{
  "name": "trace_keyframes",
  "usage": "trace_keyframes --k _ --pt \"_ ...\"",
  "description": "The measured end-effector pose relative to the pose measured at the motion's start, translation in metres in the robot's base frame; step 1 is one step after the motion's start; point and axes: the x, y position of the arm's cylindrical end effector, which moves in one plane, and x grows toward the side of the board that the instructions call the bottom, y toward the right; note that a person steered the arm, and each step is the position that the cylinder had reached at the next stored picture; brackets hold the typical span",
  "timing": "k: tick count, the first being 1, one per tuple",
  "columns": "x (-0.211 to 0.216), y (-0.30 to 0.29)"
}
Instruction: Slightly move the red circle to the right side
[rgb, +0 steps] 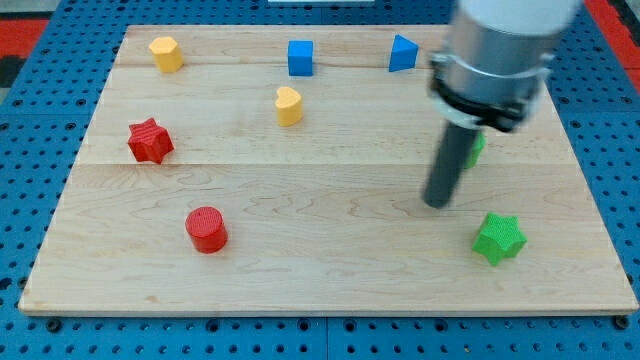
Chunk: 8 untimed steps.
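The red circle (207, 229) is a short red cylinder at the lower left of the wooden board (320, 285). My tip (436, 204) is on the board at the right, far to the right of the red circle and a little higher in the view. A green star (499, 238) lies just to the lower right of my tip. A second green block (476, 149) is mostly hidden behind the rod.
A red star (150, 141) sits at the left. A yellow block (166, 54) is at the top left and a yellow heart (289, 105) near the top middle. A blue cube (300, 58) and a blue triangle (403, 53) are at the top.
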Motion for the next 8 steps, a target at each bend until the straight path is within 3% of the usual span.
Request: trace_keyframes --k 1,2,3,4,6,7,8 --pt "-0.031 -0.125" --pt "-0.036 -0.242" --pt "0.023 -0.302" --pt "0.058 -0.289" --pt "0.063 -0.176" --pt "0.062 -0.198" --pt "0.034 -0.233"
